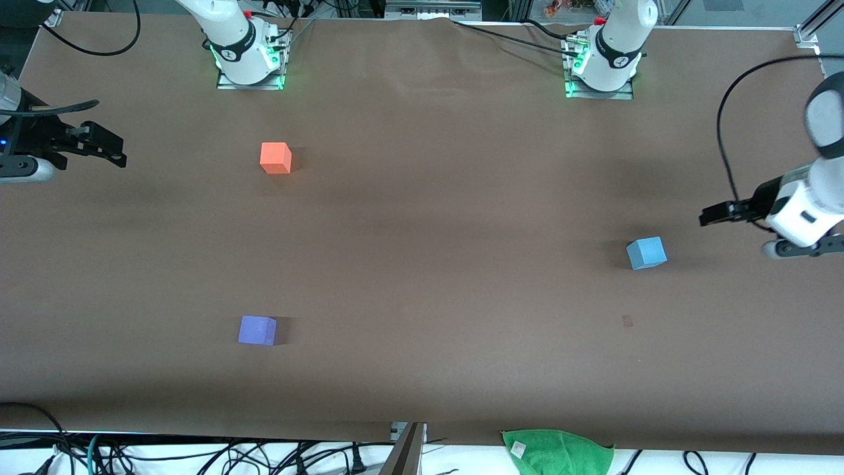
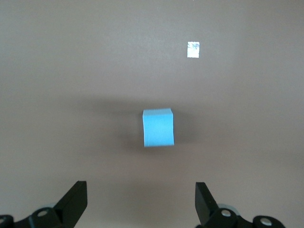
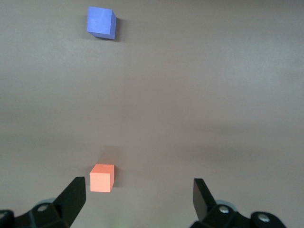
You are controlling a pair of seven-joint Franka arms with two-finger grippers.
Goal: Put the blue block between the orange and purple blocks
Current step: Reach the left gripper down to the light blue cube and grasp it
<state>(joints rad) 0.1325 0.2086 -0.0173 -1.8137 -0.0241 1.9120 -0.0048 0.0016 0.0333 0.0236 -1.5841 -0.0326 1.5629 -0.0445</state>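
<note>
Front view: three cubes sit well apart on the brown bench [image 1: 422,218]. The orange block [image 1: 275,158] lies toward the right arm's end, near that arm's base; the purple block [image 1: 257,330] lies at the same end, nearer the camera. The blue block [image 1: 646,253] rests alone toward the left arm's end, with a small pale patch [image 1: 627,320] on the cloth near it and a green cloth [image 1: 559,451] at the bench's near edge. Nothing lies between the orange and purple blocks. The left tool [image 1: 715,214] hangs over the bench close to the blue block; the right tool [image 1: 109,146] hangs over its own end.

Left wrist view: the left tool [image 2: 141,202], fingers spread wide and empty, frames the blue block [image 2: 158,128] and the patch [image 2: 193,49].

Right wrist view: the right tool [image 3: 140,199], fingers apart and empty, overlooks the orange block [image 3: 102,177] and purple block [image 3: 101,22].
</note>
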